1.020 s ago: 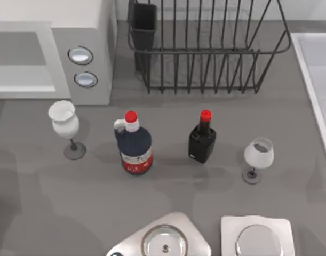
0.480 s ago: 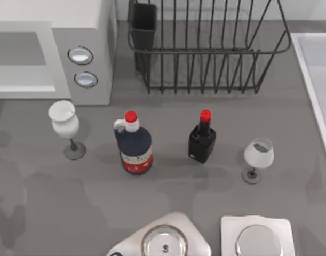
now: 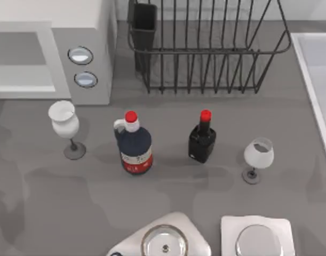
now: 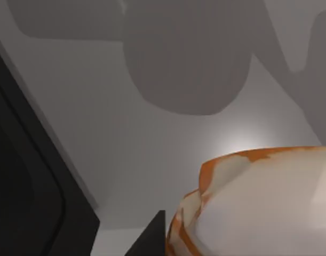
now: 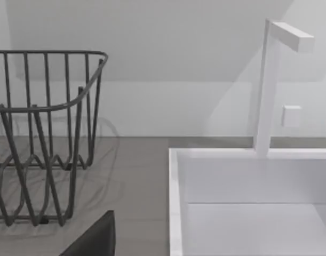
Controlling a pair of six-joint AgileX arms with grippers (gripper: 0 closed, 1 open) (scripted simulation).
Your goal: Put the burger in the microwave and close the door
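With the burger (image 4: 259, 205) close under your left wrist and its grip impossible to tell, approach the microwave (image 3: 50, 53) level and slow.

**Table contents**

Grey table (image 3: 291, 106). Microwave (image 3: 82, 32) back left, dish rack (image 3: 205, 48) back centre, sink (image 3: 317, 80) on right. Mid row, L to R: wine glass (image 3: 64, 125), jug (image 3: 135, 145), dark bottle (image 3: 202, 138), 2nd glass (image 3: 257, 157).
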